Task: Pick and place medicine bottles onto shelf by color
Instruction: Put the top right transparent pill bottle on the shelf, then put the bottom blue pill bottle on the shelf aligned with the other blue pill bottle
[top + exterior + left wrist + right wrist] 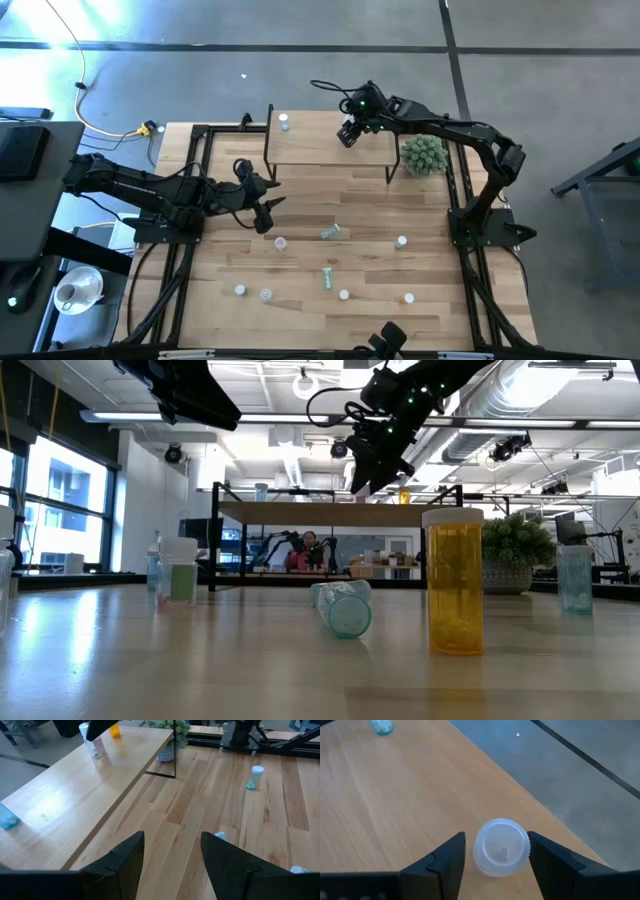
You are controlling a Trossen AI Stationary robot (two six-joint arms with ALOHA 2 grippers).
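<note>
Two spread fingers of the right gripper (495, 855) are flanking a pale white-capped bottle (501, 847) standing on the shelf (320, 148), seemingly just released, so lifting straight up matters, while the left gripper (262, 205), also spread, is hovering over the table (300, 230).

Shelf (320, 145) — at least three bottles upright on top; other bottles (330, 232) scattered on tabletop.

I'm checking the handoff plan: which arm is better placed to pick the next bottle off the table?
Left. Its open gripper hangs near the loose bottles; the right gripper is over the shelf.
</note>
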